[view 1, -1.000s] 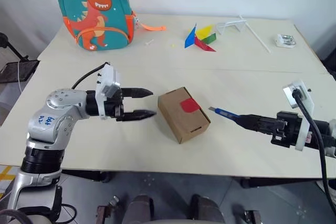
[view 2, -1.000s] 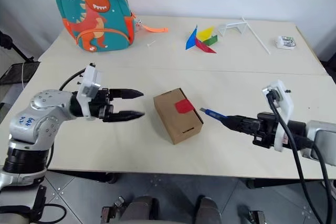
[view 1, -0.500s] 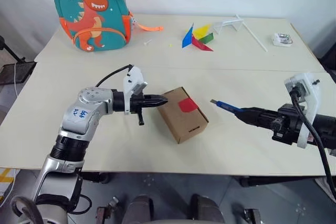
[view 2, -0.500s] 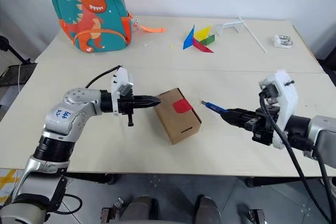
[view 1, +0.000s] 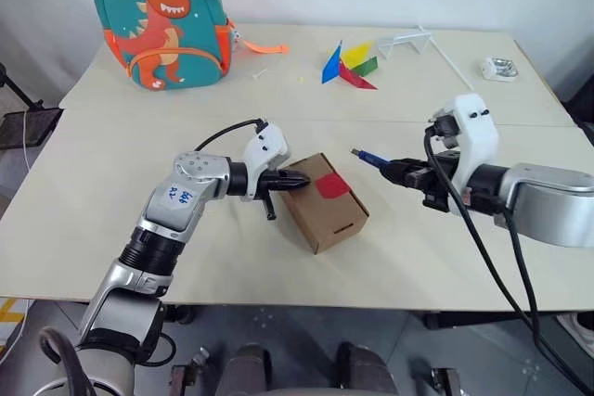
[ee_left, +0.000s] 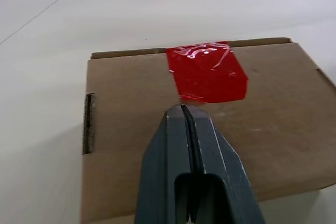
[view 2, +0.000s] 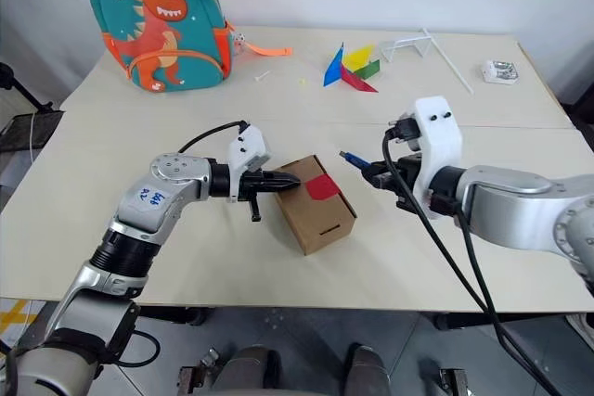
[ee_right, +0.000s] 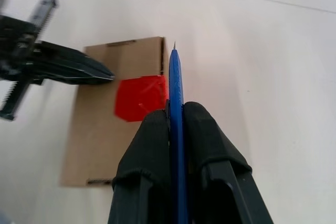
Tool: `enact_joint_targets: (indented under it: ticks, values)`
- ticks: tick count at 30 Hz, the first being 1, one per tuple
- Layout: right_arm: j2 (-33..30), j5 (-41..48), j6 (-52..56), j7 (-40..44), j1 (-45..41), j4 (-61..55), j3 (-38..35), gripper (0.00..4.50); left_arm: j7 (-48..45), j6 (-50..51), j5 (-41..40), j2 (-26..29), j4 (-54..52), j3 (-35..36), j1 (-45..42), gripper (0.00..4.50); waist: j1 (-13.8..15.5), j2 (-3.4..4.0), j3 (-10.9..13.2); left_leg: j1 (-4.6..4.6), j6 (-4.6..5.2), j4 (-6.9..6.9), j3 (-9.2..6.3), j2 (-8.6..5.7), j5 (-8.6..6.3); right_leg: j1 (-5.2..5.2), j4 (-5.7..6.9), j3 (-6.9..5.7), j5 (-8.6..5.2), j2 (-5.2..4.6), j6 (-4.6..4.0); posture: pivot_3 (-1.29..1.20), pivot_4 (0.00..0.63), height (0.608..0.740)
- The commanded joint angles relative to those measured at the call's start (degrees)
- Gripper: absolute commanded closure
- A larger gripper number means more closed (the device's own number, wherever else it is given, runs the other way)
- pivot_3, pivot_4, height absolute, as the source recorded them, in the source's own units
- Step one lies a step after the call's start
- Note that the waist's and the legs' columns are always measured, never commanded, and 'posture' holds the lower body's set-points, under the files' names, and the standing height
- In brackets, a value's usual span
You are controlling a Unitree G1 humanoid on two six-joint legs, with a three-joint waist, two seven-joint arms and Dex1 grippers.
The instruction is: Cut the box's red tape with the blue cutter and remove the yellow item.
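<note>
The box (view 1: 324, 201) is set flat on the table (view 1: 445, 257), flaps closed, with the red tape (view 1: 331, 186) intact across the seam on its top face. The yellow item is presumably inside. The left pincer (view 1: 299, 183) is pressed together, empty, its tip laid on the box top just short of the tape. This is judged a bracing hold, so the carton is not pushed away under the blade. The blue cutter (view 2: 355, 161) is pinched in the right pincer (view 2: 382, 176), its tip projecting ahead of the fingers and aimed at the tape edge on the far side from the left pincer. The tip is near the box but clear of it (no contact seen in the right wrist view). Cutter and seam are roughly lined up, so a straight draw along the tape looks intended. Cut not yet begun.

Well beyond both pincers, toward the far table edge: a dinosaur backpack (view 1: 162, 20), coloured flat shapes (view 1: 348, 67), a white frame (view 1: 408, 43) – none involved.
</note>
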Motion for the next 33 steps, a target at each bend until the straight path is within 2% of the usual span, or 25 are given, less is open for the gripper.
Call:
enact_joint_targets:
  ticks: [1,8,18,33]
  values:
    - [2.6,1.2,0.7,-2.2,-3.1,-0.2,0.9,4.36,0.2,-1.1,1.2,-0.1,-0.3,0.0,-0.1,4.50,0.0,0.00,0.0,-0.01,0.00,0.00,0.00,0.00,0.00,0.00,-0.01,-0.01,0.00,0.00,0.01,0.00,0.150,0.740]
    - [7.9,0.4,0.4,-7.0,-5.0,1.2,1.9,4.36,0.7,-1.3,1.8,-1.0,-0.6,-0.1,0.3,4.50,-0.1,0.00,0.0,-0.04,0.01,0.05,0.00,0.00,0.00,0.00,0.01,-0.02,0.01,-0.01,0.02,0.00,0.150,0.740]
    - [10.5,1.9,2.1,-12.5,-4.6,1.6,4.0,4.36,0.7,-1.2,2.4,-1.5,-1.2,-0.5,1.2,4.50,-0.5,0.00,0.0,-0.04,0.01,0.05,0.00,0.00,0.00,0.00,0.02,-0.02,0.01,-0.01,0.02,0.00,0.150,0.740]
    - [12.7,0.8,2.5,-12.9,-2.5,1.2,5.0,4.36,0.0,-0.3,2.5,-0.7,-3.0,-1.1,2.7,4.50,-0.7,0.01,0.0,-0.02,0.02,0.05,0.00,0.00,-0.01,0.00,0.03,-0.01,0.01,-0.02,0.02,0.00,0.150,0.740]
